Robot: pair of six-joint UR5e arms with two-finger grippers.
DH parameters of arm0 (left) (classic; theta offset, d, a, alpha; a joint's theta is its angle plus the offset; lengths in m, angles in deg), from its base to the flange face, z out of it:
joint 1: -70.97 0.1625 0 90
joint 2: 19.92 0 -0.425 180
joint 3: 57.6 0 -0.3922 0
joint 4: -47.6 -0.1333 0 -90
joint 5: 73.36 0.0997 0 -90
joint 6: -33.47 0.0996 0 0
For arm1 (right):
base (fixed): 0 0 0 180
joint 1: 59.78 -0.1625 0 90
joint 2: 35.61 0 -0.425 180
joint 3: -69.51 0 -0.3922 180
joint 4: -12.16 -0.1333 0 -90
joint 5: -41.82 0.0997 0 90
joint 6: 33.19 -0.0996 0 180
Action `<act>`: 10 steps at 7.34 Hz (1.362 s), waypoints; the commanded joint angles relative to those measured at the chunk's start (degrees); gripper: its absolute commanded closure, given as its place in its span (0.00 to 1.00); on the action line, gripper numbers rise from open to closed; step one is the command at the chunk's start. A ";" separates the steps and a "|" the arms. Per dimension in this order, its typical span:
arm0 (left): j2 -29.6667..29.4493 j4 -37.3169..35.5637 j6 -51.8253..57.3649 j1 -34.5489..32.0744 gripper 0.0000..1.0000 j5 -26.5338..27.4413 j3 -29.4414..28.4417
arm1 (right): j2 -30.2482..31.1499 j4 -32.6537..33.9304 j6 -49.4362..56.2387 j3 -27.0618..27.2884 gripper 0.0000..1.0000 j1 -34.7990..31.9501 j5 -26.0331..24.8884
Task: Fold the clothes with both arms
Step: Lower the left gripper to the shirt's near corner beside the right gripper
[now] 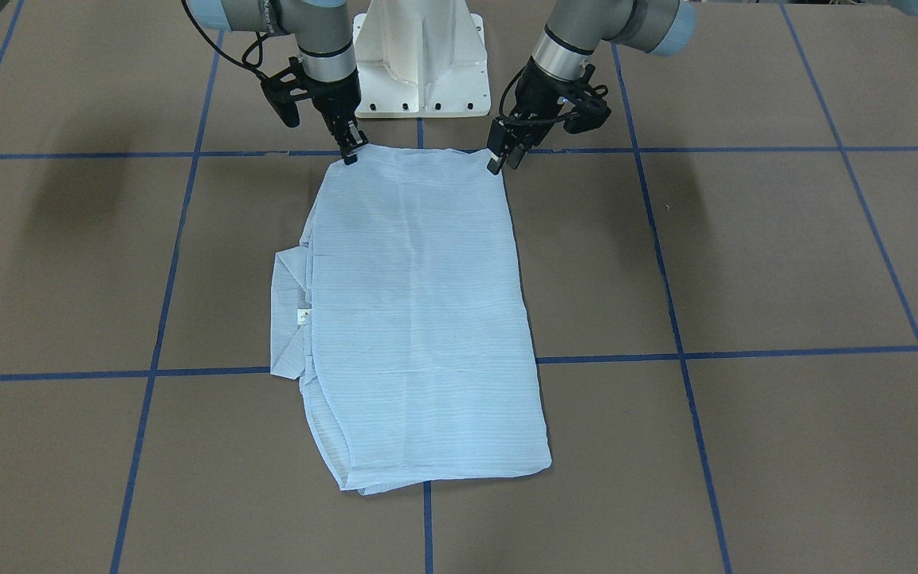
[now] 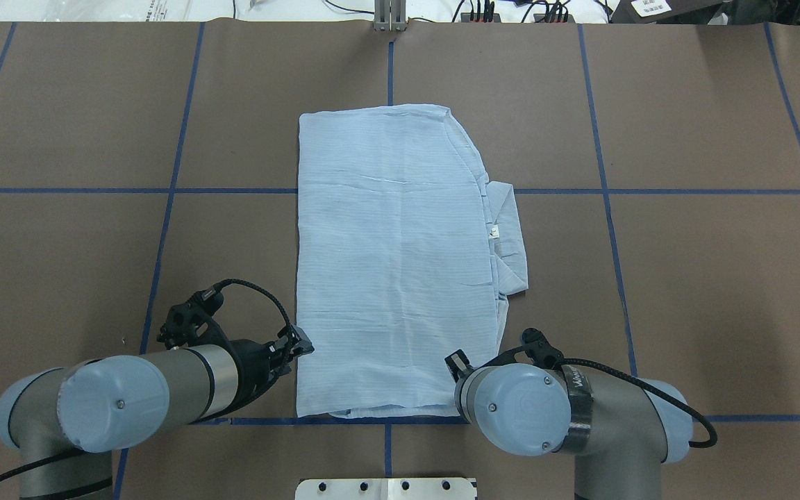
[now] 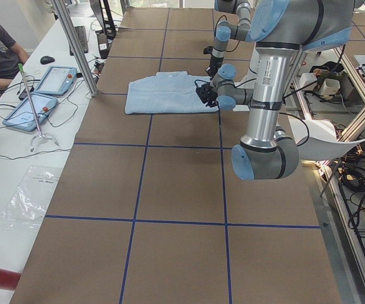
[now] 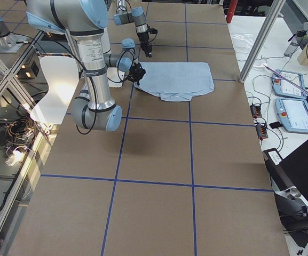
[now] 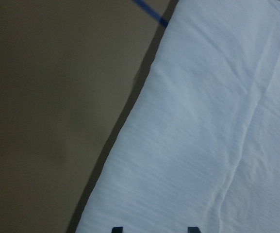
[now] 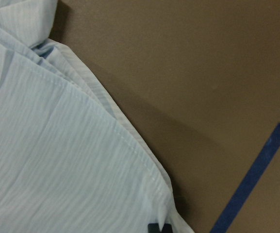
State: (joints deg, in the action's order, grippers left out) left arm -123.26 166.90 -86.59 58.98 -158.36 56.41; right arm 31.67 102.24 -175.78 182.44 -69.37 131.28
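**Position of the work.** The shirt [image 1: 419, 319] lies flat on the table [image 1: 746, 255], folded into one long panel. Its long axis runs straight out from the base [image 1: 421, 56] toward the far side. The collar [image 1: 288, 319] sticks out of the long edge on the right arm's side, about halfway along.

**Grippers.**
- The left gripper [image 1: 507, 157] stands at the near corner on its own side. Its jaws are apart. In the left wrist view the two fingertips [image 5: 116, 229] straddle cloth just inside the long edge, and nothing is clamped.
- The right gripper [image 1: 351, 150] stands at the other near corner. In the right wrist view its jaws are drawn together at the hem. They appear to pinch the shirt corner.

**Governing relation.** Both grippers sit on the near short edge, one at each end, and neither arm is closer to the work than the other. The whole length of the shirt lies ahead of them, away from the robot. A fold would therefore most likely carry the near edge forward along the long axis onto the far edge. Both corners need to be gripped first, and the left one is not yet gripped.

**Caution.** The cloth is thin and layered, so a shallow pinch may lift only the top layer.
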 commanded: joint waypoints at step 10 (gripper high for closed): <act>-1.43 -2.76 -2.81 5.66 1.00 0.71 -2.92 | -0.13 0.00 -0.06 0.01 1.00 0.10 0.01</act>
State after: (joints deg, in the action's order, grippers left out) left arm -124.62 164.44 -89.38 64.45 -157.65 53.30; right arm 31.58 102.24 -175.77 182.44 -69.28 131.29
